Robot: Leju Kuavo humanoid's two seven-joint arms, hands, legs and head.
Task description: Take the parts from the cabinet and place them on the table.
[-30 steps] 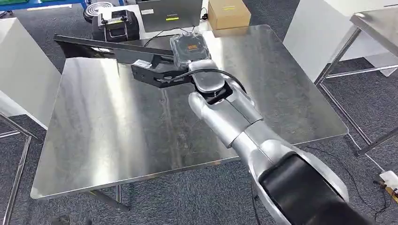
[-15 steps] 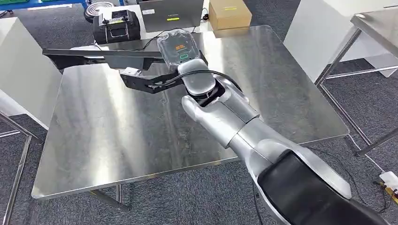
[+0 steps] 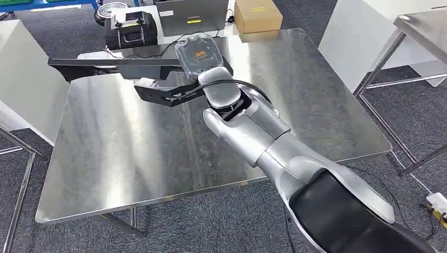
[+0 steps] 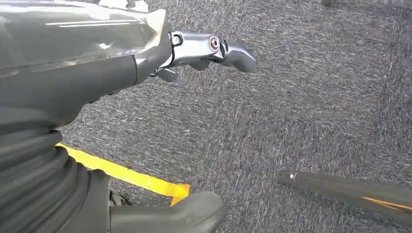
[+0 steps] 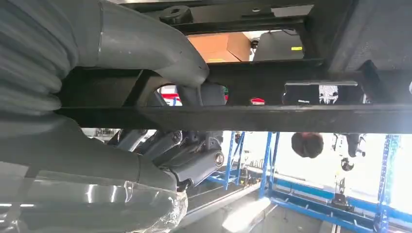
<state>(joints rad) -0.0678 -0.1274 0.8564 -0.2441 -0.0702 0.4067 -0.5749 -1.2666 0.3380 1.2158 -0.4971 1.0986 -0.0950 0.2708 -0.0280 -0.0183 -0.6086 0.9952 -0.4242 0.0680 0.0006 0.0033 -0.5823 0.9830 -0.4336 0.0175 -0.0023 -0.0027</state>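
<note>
My right hand [image 3: 201, 53], wrapped in clear plastic, reaches over the far middle of the steel table [image 3: 132, 153] and grips a long black frame part [image 3: 113, 62]. The part's bar runs out to the left above the table's far edge, and a lower black bracket [image 3: 163, 94] hangs just over the surface. In the right wrist view my thumb [image 5: 160, 53] curls over the black bar [image 5: 291, 116] with the darker fingers [image 5: 194, 162] on its other side. My left hand [image 4: 145, 121] hangs over grey carpet, holding nothing, fingers apart.
Beyond the table's far edge stand a black case [image 3: 129, 26], a grey laptop [image 3: 192, 16] and a cardboard box [image 3: 256, 16]. A white panel [image 3: 21, 79] flanks the left side. A second steel table [image 3: 421, 26] is at the right. Yellow tape [image 4: 131, 177] marks the floor.
My right arm has carried the black frame part to the left and swung its left end slightly nearer; most of the shift came in the first half second.
</note>
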